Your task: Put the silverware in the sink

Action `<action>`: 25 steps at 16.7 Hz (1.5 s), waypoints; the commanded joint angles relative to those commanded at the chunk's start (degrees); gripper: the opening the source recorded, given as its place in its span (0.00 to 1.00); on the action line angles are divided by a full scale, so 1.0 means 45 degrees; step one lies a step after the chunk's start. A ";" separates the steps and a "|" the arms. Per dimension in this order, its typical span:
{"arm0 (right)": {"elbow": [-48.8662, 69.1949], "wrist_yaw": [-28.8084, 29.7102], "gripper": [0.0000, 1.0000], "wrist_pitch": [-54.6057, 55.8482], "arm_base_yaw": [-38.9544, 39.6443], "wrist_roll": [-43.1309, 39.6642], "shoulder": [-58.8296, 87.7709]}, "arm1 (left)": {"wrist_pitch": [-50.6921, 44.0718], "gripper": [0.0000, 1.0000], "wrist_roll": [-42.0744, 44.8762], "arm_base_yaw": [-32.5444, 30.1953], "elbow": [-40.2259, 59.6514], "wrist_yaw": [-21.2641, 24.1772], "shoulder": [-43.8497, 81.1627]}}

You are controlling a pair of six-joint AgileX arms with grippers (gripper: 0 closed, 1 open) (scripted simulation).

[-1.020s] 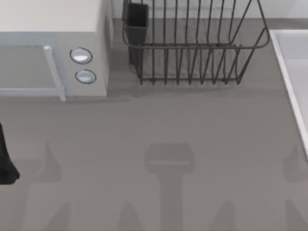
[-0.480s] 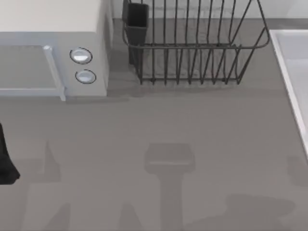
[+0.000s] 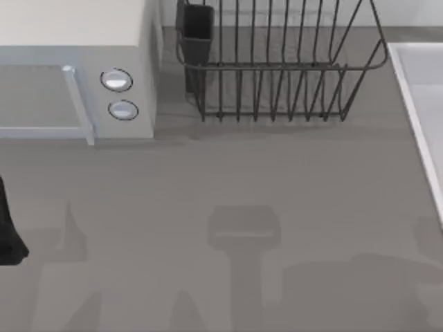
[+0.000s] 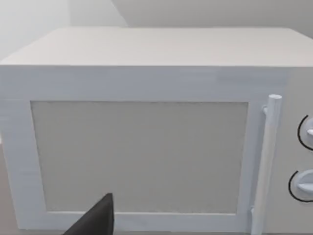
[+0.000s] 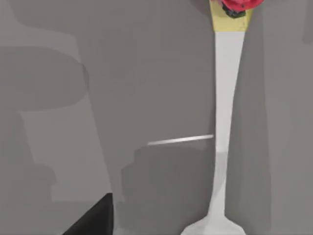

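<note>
Silverware (image 5: pixel 226 98) lies flat on the table (image 3: pixel 221 180) under the right wrist camera: pale handle, yellow and red end. Sink (image 3: pixel 422 97) sits at the table's right edge. Right gripper (image 5: pixel 93 218): one dark fingertip visible, opening cannot be told. Left gripper (image 3: pixel 8 232) parked at the left edge, facing the microwave (image 4: pixel 142 147). Risk: thin flat handle slips from a shallow pinch, or the fingers scrape the table.
</note>
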 joint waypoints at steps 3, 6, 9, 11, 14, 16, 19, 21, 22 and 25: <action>0.0005 0.0000 1.00 -0.0006 -0.0001 0.0001 0.0006 | 0.0000 1.00 0.0000 0.0000 0.0000 0.0000 0.0000; -0.0159 -0.0002 1.00 0.0209 0.0045 0.0008 0.0070 | 0.0000 1.00 0.0000 0.0000 0.0000 0.0000 0.0000; -0.0856 -0.0002 1.00 0.1471 0.0029 0.0043 0.0667 | 0.0000 1.00 0.0000 0.0000 0.0000 0.0000 0.0000; -0.1541 -0.0003 1.00 0.2870 0.0033 0.0058 0.1295 | 0.0000 1.00 0.0000 0.0000 0.0000 0.0000 0.0000; -0.2601 -0.0004 1.00 0.4951 0.0043 0.0077 0.2258 | 0.0000 1.00 0.0000 0.0000 0.0000 0.0000 0.0000; -0.3077 -0.0004 1.00 0.5816 0.0044 0.0091 0.2711 | 0.0000 1.00 0.0000 0.0000 0.0000 0.0000 0.0000; -0.3262 -0.0004 1.00 0.6138 0.0048 0.0094 0.2881 | 0.0000 1.00 0.0000 0.0000 0.0000 0.0000 0.0000; -0.3262 -0.0004 1.00 0.6138 0.0048 0.0094 0.2881 | 0.0000 1.00 0.0000 0.0000 0.0000 0.0000 0.0000; -0.3262 -0.0004 0.92 0.6138 0.0048 0.0094 0.2881 | 0.0000 1.00 0.0000 0.0000 0.0000 0.0000 0.0000; -0.3262 -0.0004 0.70 0.6138 0.0048 0.0094 0.2881 | 0.0000 1.00 0.0000 0.0000 0.0000 0.0000 0.0000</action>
